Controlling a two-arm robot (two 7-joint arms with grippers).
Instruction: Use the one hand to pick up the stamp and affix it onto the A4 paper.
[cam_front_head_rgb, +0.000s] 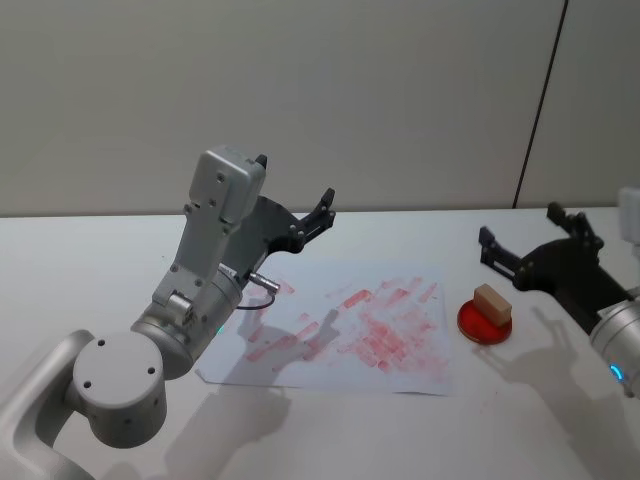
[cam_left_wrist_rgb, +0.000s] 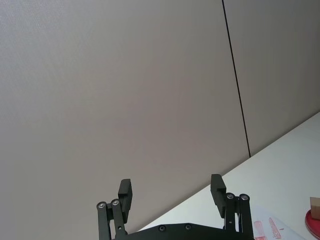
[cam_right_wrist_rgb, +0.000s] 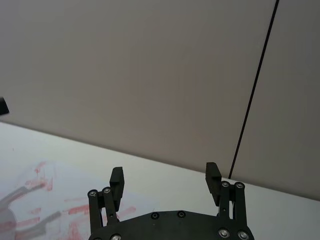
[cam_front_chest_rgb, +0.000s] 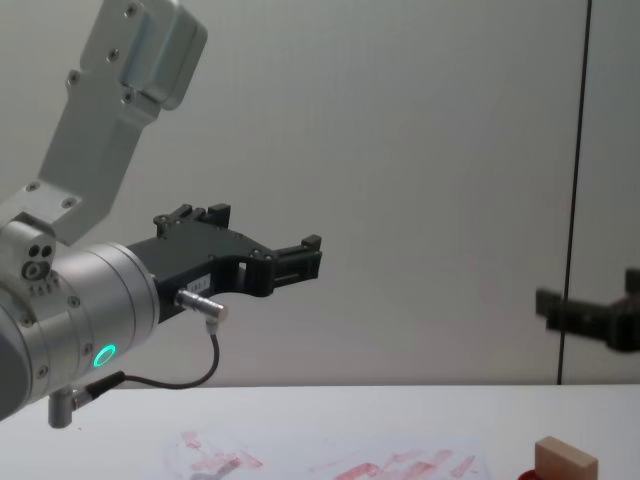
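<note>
Nearest the head camera, logged the left arm's round silver joint (cam_front_head_rgb: 118, 385) low at the near left. Found left gripper (cam_front_head_rgb: 294, 182) raised high near the far left corner of the A4 paper (cam_front_head_rgb: 350, 325), jaws apart, holding nothing. Found right gripper (cam_front_head_rgb: 520, 227) raised beyond and right of the stamp (cam_front_head_rgb: 492, 300), jaws likewise apart and empty. Located stamp resting on the red ink pad (cam_front_head_rgb: 468, 322), just right of the paper on the bench (cam_front_head_rgb: 100, 260), untouched. Noted paper lying flat, crowded with red marks. Judged stamp a light, rigid wooden block, unlikely to crush; expect a dry, fair grip on bare wood. Recommend taking it across the two long side faces, high up, clear of the presumably inked underside, and lifting straight to avoid tipping it
</note>
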